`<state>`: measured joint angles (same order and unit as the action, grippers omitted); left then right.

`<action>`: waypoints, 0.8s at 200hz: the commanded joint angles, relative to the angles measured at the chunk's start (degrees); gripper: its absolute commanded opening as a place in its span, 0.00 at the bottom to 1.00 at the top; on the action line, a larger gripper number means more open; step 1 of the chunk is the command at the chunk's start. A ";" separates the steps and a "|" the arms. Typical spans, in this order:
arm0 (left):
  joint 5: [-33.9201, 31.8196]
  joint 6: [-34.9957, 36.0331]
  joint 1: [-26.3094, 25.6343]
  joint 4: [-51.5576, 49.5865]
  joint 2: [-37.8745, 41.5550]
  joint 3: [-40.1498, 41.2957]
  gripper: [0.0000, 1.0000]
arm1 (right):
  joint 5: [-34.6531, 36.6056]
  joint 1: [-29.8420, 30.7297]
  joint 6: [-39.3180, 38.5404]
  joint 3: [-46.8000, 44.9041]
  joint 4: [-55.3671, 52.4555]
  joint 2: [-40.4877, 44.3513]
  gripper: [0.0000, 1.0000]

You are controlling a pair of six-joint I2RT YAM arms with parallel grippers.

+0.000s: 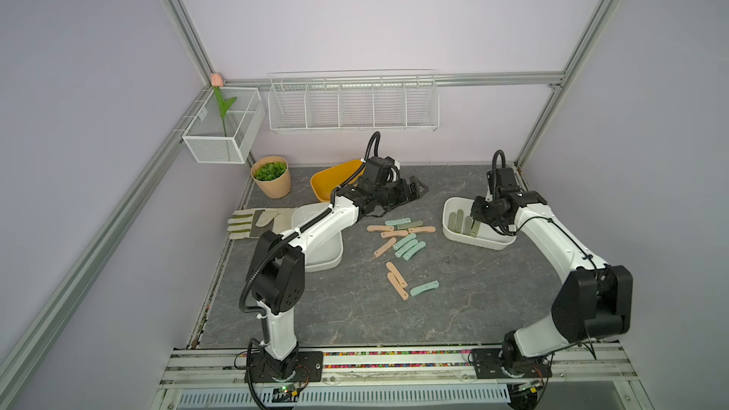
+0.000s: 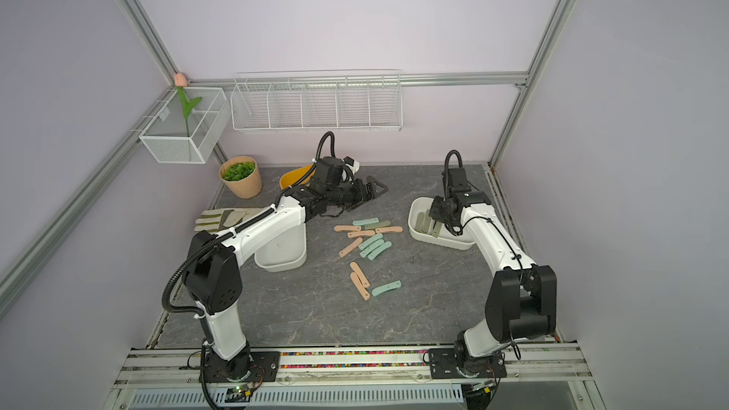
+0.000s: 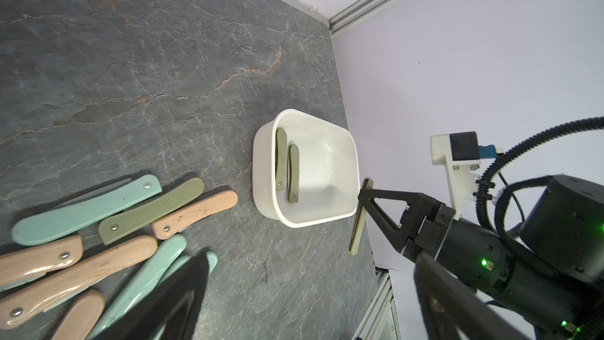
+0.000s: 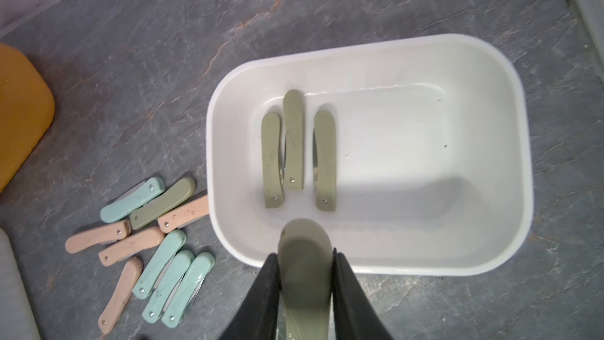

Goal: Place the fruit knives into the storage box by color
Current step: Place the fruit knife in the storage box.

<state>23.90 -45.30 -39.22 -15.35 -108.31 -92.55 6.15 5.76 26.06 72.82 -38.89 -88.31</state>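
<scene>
Above the near rim of the white storage box (image 4: 359, 50) on the right, my right gripper (image 4: 305, 256) is shut on an olive green fruit knife (image 4: 305, 243), which it holds roughly level. Three olive knives (image 4: 294, 139) lie side by side inside that box. Loose peach-pink, mint and one olive fruit knives (image 1: 402, 238) are scattered mid-table, with two pink ones (image 1: 396, 280) and a mint one (image 1: 424, 287) nearer the front. My left gripper (image 1: 420, 189) hovers open and empty behind the pile (image 3: 310, 263).
A second white box (image 1: 323, 258) sits under my left arm, and a yellow box (image 1: 331, 181) stands behind it. A work glove (image 1: 256, 222) and a potted plant (image 1: 271, 177) are at the back left. Wire racks (image 1: 353, 104) hang on the back wall.
</scene>
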 commanded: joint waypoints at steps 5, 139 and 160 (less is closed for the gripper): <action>1.48 1.00 -1.07 -2.42 -3.31 -4.95 0.99 | -3.10 -3.55 -2.69 -0.26 3.56 -2.60 0.30; 5.52 0.61 -2.70 -3.99 -10.78 -13.44 0.99 | -3.60 -7.87 -10.20 7.75 6.90 -18.83 0.30; 5.79 0.41 -2.79 -3.97 -10.95 -13.53 0.99 | -3.68 -7.84 -10.53 8.31 7.31 -20.76 0.29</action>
<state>28.62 -44.56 -41.67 -19.18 -118.34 -103.72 2.94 -1.78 17.47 79.94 -32.21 -106.74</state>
